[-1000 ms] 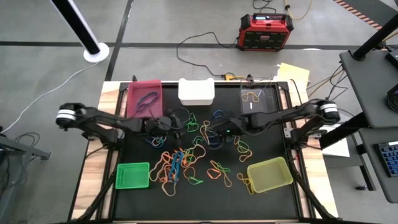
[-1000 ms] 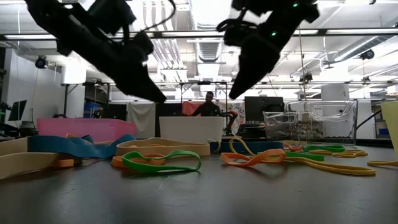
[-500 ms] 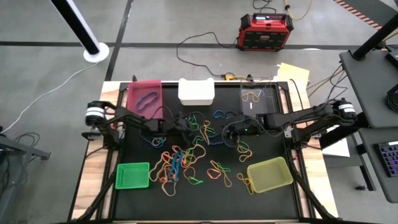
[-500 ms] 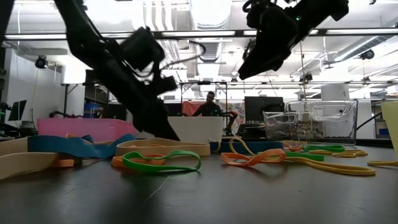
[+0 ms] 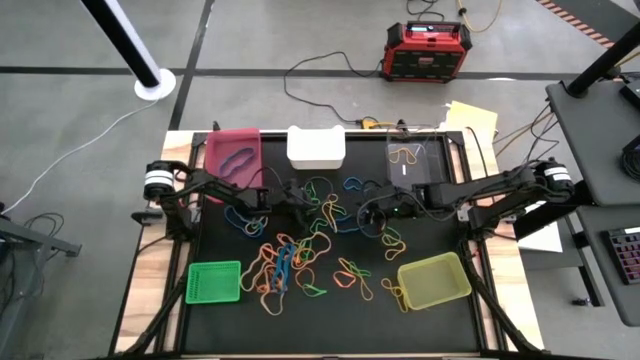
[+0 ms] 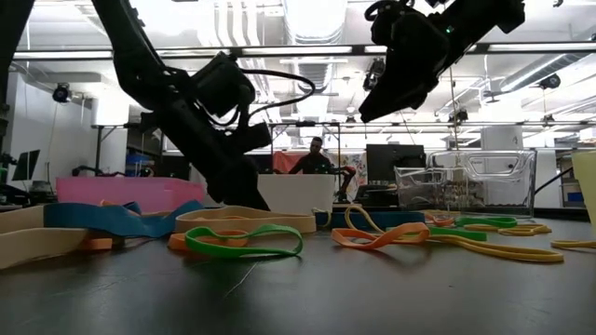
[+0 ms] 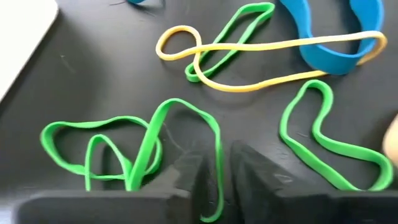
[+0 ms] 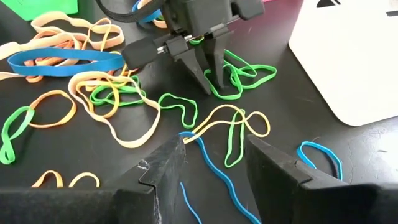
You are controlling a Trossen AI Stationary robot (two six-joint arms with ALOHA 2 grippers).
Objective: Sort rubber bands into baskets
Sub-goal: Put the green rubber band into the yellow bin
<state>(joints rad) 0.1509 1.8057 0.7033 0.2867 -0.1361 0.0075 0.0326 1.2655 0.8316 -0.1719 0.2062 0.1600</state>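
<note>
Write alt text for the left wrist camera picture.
The left gripper has its jaws nearly shut on a strand of a green rubber band lying on the black table. Beyond lie more green bands, a yellow band and a blue one.

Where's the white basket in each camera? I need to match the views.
High view: white basket, top centre.
Low view: basket, mid-background, centre.
Left wrist view: basket, only a corner, picture's upper left.
Right wrist view: basket, picture's upper right.
Shared landmark: left end effector pinching a green rubber band beside the basket.
</note>
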